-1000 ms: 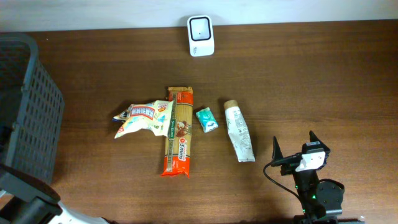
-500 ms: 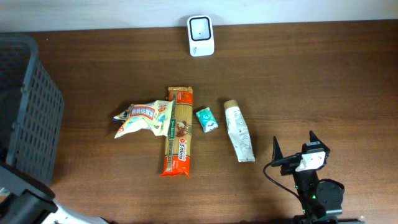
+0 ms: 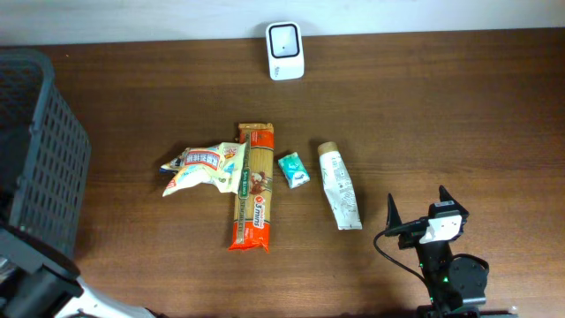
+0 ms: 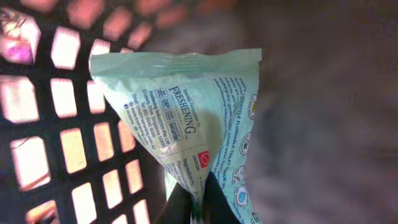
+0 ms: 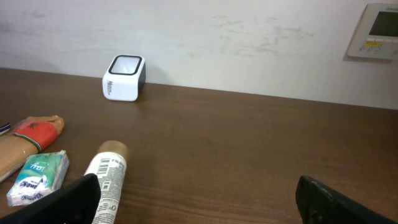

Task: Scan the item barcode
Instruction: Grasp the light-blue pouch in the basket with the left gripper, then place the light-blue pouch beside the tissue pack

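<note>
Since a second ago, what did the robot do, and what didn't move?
The left gripper closed on the pale green packet by the mesh wall of the black basket; its arm shifted slightly. The right gripper stayed open and still. The scanner, snack bag, spaghetti pack, small teal packet and tube did not move.

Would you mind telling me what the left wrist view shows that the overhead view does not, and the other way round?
Only the left wrist: a pale green packet pinched in the shut left gripper. Only the overhead: the white scanner, the spaghetti pack, the tube and the open right gripper. Both: the dark basket, seen as lattice behind the packet.
</note>
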Tool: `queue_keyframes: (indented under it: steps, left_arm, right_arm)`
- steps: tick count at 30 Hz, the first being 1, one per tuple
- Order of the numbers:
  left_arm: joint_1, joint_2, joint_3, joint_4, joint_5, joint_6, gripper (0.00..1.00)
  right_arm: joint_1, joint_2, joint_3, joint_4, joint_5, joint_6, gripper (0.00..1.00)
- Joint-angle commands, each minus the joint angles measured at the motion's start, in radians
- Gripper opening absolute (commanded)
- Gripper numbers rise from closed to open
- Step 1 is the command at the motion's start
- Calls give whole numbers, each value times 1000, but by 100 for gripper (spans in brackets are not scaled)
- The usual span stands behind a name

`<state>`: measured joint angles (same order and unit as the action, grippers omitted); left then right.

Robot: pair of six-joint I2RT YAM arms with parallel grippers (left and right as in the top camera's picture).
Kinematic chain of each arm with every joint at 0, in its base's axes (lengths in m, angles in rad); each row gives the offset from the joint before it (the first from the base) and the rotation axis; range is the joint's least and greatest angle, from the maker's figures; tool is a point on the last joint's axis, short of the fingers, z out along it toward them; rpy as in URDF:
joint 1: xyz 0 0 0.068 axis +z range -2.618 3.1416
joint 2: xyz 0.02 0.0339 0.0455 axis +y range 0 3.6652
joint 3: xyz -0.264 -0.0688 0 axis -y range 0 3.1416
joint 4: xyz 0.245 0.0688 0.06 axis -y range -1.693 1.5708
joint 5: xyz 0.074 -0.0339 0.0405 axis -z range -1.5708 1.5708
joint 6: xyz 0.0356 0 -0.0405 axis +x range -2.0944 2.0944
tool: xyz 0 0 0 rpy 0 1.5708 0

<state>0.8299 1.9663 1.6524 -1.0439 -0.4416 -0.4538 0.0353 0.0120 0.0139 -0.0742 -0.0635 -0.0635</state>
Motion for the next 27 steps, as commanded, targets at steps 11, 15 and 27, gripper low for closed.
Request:
queue_keyframes:
  steps: [11,15,27]
  left_arm:
    - [-587,-463,285,-149,502,105,0]
    - [-892,-403,143,-146,502,112,0]
    - [-1405,-115,-48,-37,506,111,0]
  right_arm:
    - [-2,-6,-8,0,9,-3,99]
    - [-2,-6,-8,0,9,-3,99]
    - [-2,-6,-8,0,9,-3,98]
